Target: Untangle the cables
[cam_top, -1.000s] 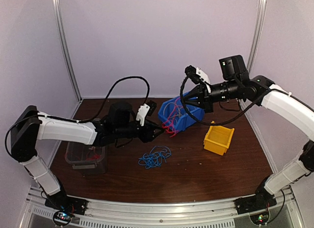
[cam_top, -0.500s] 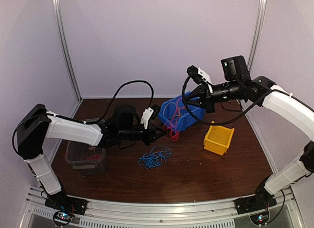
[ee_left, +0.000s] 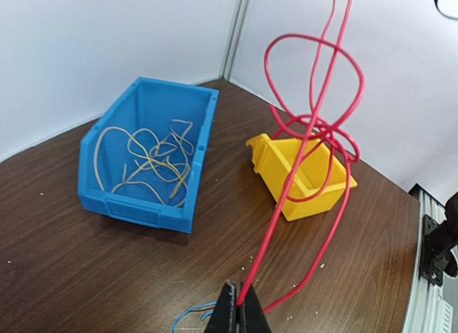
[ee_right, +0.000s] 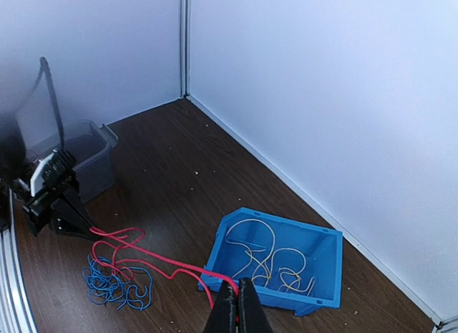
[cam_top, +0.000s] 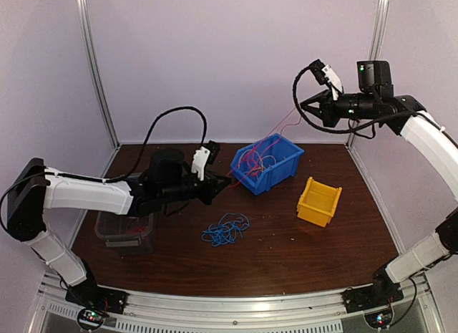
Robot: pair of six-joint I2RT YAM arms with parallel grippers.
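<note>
At the left edge of the brown bench (cam_top: 286, 265) stands a grey see-through bin (cam_top: 107, 233), and a few red strands show inside it. Just beside it the left arm reaches toward the middle of the bench. The left gripper (cam_top: 219, 184) hangs low above the wood, its jaws pinched together on one end of a red cable (ee_right: 187, 267).

From that pinch the red cable climbs to the right, throws several loose loops that cross one another in mid-air, and runs on as a thin line to the other arm. Whether the loops form a true knot cannot be told. In the left wrist view a second strand of the same red drops back beside the gripper's tips.

Below the left gripper, toward the near edge, a curly blue cable (cam_top: 225, 230) lies in a loose heap on the bare wood, touching neither bin.

Right of centre, close to the far edge, sits a blue bin (cam_top: 286, 170) with pale yellowish cables (ee_left: 152, 161) coiled on its floor. From above, the red loops pass over its left half.

A small yellow bin (cam_top: 320, 208) stands apart from it, nearer the right edge.

High over the far right corner, well above the bench, the right gripper (cam_top: 303, 108) points left, its jaws closed on the upper end of the red cable.
</note>
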